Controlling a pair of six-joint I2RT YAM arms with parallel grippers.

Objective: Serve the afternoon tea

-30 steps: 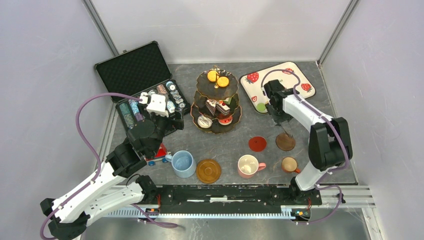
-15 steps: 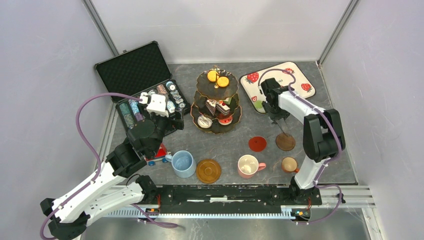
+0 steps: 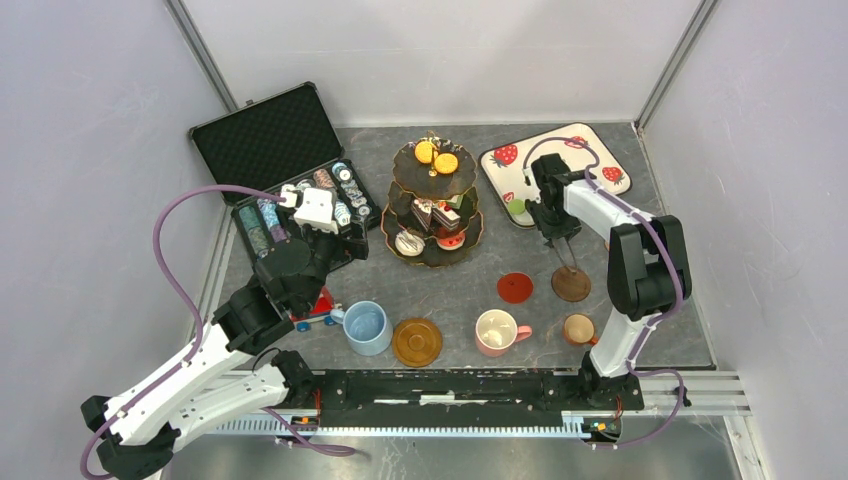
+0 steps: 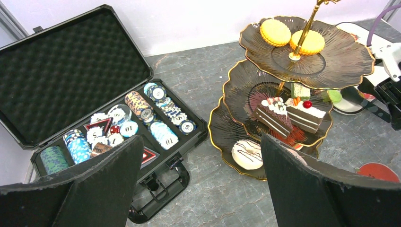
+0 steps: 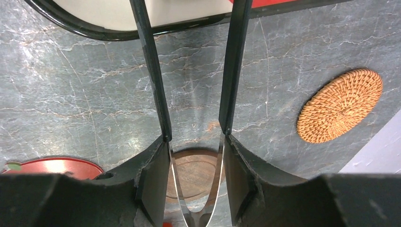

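The dark three-tier stand [image 3: 433, 205] holds yellow macarons, cake slices and a white donut [image 4: 247, 154]. My right gripper [image 3: 556, 232] hangs at the strawberry tray's front edge, shut on metal tongs [image 5: 231, 71]. The tongs' black tips point at the tray's rim. A dark wooden coaster [image 3: 571, 285] lies below the gripper [image 5: 195, 142], and a red coaster [image 3: 515, 288] lies beside it. Blue [image 3: 366, 328], pink [image 3: 497, 332] and small brown [image 3: 579, 329] mugs stand along the front. My left gripper [image 4: 201, 142] is open and empty, left of the stand.
An open black case of poker chips [image 3: 275, 165] lies at the back left, close to my left gripper [image 3: 340, 238]. A red toy car [image 3: 318, 308] sits by the blue mug. A brown saucer [image 3: 417, 341] lies at the front. A woven coaster [image 5: 339, 105] is right of the tongs.
My right arm has folded in and carried the tongs a little toward the strawberry tray. The left arm has not moved.
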